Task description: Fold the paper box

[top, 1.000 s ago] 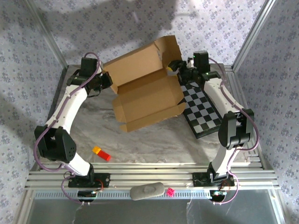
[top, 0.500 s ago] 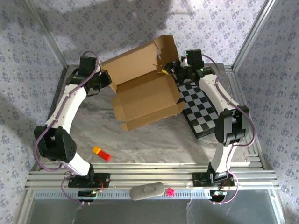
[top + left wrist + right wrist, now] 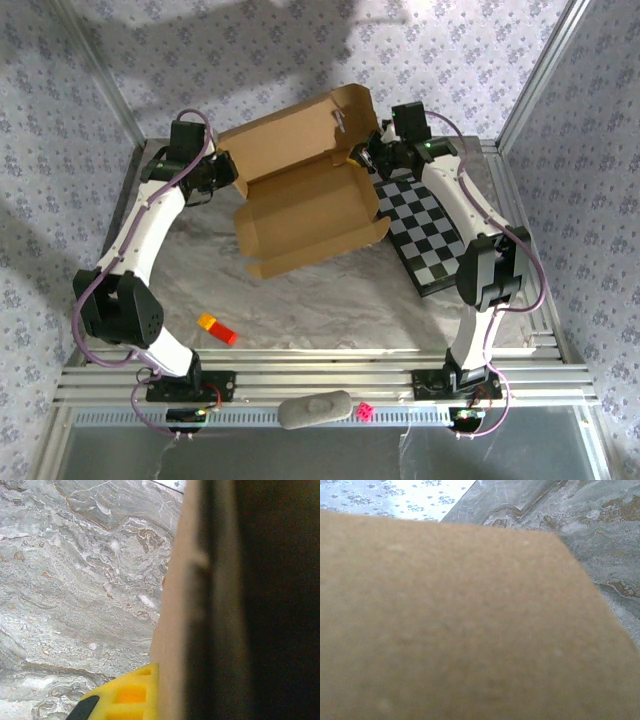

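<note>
The paper box (image 3: 310, 215) is brown cardboard, half formed, lying open at the back of the table with its lid panel (image 3: 285, 135) tilted up. My left gripper (image 3: 224, 173) is shut on the box's left edge. In the left wrist view its yellow pad (image 3: 125, 695) presses against the cardboard edge (image 3: 175, 630). My right gripper (image 3: 367, 155) is at the upright flap on the lid's right end, shut on it. In the right wrist view the cardboard (image 3: 460, 630) lies so close that it hides the fingers.
A black-and-white checkered board (image 3: 430, 235) lies right of the box, under the right arm. A small orange and red block (image 3: 217, 328) sits at the front left. A grey lump (image 3: 315, 410) and a pink die (image 3: 366, 410) rest on the front rail.
My right gripper has moved left onto the lid's right flap and shut on it. The box has shifted slightly left. The left arm has held its grip.
</note>
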You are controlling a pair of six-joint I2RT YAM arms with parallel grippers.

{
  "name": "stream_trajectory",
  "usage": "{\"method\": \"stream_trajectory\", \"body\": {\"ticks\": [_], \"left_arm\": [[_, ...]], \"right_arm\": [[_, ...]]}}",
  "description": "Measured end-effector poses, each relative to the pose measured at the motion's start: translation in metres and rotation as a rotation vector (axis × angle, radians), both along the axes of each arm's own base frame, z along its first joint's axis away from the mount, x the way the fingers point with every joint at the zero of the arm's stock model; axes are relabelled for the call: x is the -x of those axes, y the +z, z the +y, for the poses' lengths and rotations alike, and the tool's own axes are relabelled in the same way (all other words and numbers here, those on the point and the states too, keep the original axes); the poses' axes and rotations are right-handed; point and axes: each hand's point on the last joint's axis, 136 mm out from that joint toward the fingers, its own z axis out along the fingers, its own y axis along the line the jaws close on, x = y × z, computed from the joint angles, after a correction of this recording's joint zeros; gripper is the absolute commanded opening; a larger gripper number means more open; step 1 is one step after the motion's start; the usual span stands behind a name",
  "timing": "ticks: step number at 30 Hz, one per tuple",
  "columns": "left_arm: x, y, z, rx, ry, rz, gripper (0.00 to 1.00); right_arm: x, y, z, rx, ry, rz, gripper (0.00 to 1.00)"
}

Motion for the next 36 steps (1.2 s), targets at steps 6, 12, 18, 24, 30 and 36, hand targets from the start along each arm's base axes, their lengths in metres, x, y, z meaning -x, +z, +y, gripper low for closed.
{"method": "stream_trajectory", "body": {"ticks": [6, 12, 18, 24, 30, 36], "left_arm": [[0.001, 0.002, -0.002, 0.005, -0.008, 0.002, 0.0], [0.0, 0.012, -0.003, 0.007, -0.013, -0.015, 0.0], [0.004, 0.014, -0.003, -0.008, -0.028, -0.007, 0.0], [0.007, 0.019, -0.006, -0.022, -0.048, -0.005, 0.0], [0.009, 0.023, -0.008, -0.03, -0.063, -0.009, 0.0], [0.01, 0.022, -0.008, -0.033, -0.065, -0.005, 0.0]], "right_arm": [[0.003, 0.005, -0.012, 0.074, -0.006, -0.026, 0.51], [0.015, 0.043, -0.053, 0.207, -0.007, -0.184, 0.53], [0.034, 0.124, -0.086, 0.394, 0.019, -0.56, 0.58], [0.021, 0.139, -0.07, 0.551, 0.156, -0.814, 0.68], [-0.012, 0.108, -0.055, 0.734, 0.255, -0.867, 0.68], [-0.029, 0.108, -0.068, 0.849, 0.231, -0.885, 0.68]]}}
